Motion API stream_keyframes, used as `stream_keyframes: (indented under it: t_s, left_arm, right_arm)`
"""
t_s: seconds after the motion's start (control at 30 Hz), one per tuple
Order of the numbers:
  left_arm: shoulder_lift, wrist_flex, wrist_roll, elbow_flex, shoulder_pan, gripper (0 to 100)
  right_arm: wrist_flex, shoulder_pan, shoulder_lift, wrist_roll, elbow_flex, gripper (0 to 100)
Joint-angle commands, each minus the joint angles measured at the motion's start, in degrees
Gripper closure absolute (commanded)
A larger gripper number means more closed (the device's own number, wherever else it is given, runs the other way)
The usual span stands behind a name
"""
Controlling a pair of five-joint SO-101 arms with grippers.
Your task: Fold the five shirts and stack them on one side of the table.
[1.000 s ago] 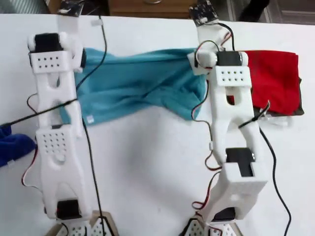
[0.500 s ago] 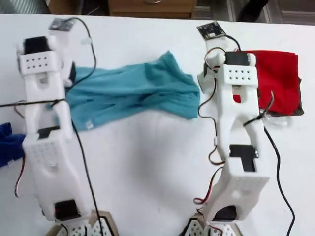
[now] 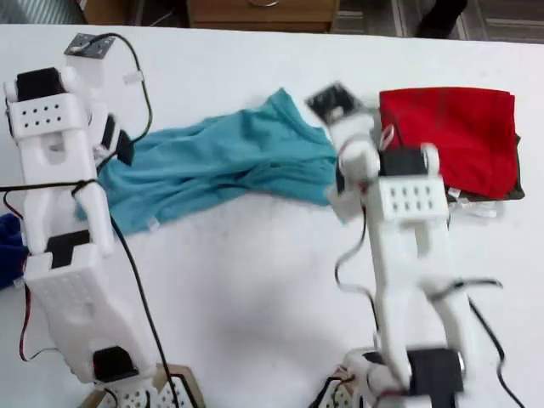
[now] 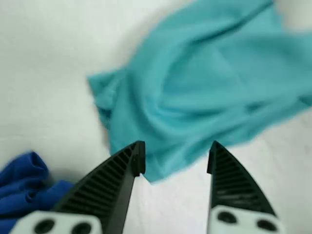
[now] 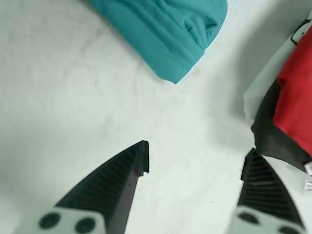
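A teal shirt (image 3: 221,161) lies crumpled across the middle of the table. In the left wrist view my left gripper (image 4: 175,158) hangs open just above the teal shirt's (image 4: 195,87) left end, holding nothing. My right gripper (image 5: 197,158) is open too, over bare table between the teal shirt's (image 5: 165,24) right end and the stack. That stack is a folded red shirt (image 3: 455,136) on a dark shirt (image 3: 510,194) at the right side. A blue shirt (image 3: 8,246) is bunched at the left edge.
The white table (image 3: 255,297) is bare in front of the teal shirt. Cables (image 3: 127,272) trail along both arms. Wooden furniture (image 3: 255,13) stands beyond the far edge.
The teal shirt, earlier stretched between the two arms, has slid left and now lies slack and free. My left arm swung left; my right arm drew back toward the front.
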Motion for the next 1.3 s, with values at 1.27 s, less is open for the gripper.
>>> stream_keyframes:
  t_s: [1.27]
  left_arm:
    - [-23.74, -55.38, -13.89, 58.51, 3.08, 81]
  right_arm:
    - [-28.79, 8.22, 5.23, -0.97, 34.90, 70.0]
